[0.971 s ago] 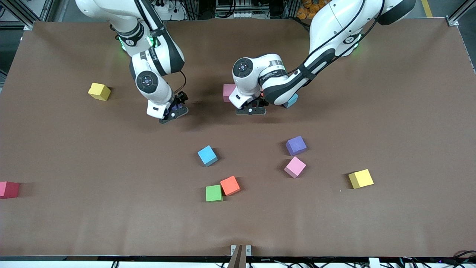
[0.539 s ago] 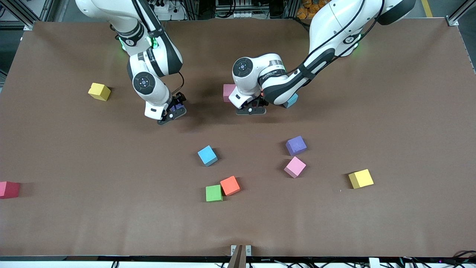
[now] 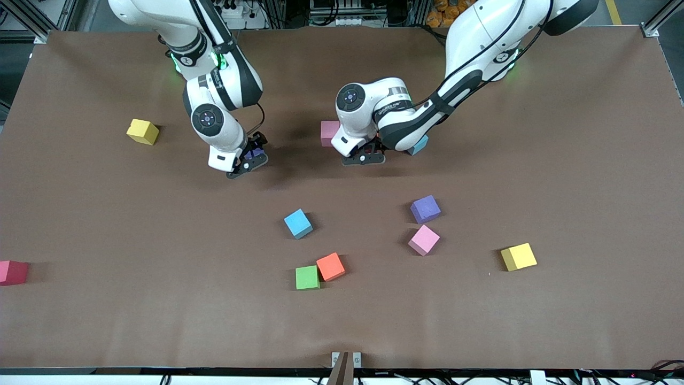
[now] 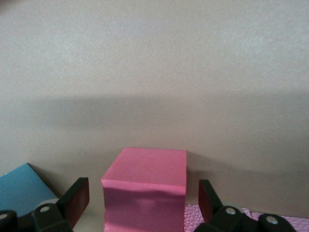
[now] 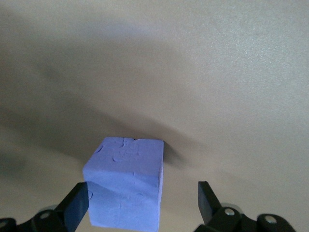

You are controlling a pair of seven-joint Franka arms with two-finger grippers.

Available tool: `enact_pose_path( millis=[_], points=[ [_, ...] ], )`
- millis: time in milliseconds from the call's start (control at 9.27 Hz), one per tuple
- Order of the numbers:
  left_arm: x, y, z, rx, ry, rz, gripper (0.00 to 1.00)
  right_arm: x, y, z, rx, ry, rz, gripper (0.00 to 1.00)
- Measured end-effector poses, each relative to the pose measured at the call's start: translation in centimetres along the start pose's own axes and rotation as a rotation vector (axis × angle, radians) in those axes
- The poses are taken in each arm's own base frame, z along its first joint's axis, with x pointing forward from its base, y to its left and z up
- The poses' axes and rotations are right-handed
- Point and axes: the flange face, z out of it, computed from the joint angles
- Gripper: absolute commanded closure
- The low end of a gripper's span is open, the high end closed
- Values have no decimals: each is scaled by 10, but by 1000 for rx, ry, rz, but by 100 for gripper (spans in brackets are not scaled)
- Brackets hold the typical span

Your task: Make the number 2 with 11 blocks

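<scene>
Left gripper (image 4: 144,200) newly released around pink block (image 4: 145,191); right gripper (image 5: 142,205) spread around purple block (image 5: 126,182).

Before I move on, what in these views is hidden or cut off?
- Front view: left gripper and its arm cover most of the blocks under it; only a pink block and a blue block edge show.
- Front view: right gripper hides most of the purple block.
- Red block cut by the frame edge.

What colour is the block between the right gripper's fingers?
Purple foam cube, clearest in the right wrist view.
</scene>
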Motion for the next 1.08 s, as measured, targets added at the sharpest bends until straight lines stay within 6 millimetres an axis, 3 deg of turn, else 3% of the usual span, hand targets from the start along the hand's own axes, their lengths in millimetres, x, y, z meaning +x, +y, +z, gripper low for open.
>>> enact_pose_path(
  millis=[324,539,755,1079],
  points=[
    [13,-2,-27,-17,34,-43,0,0,-3,1,0,-3,-7,0],
    [31,-11,-48,-12,46,-95,0,0,-7,3,-2,-7,-14,0],
    [88,-52,-66,-27,59,-211,0,0,-7,7,-6,-11,-18,0],
    [172,-158,-62,-38,41,-312,0,1,-6,13,-13,-16,-17,0]
  ],
)
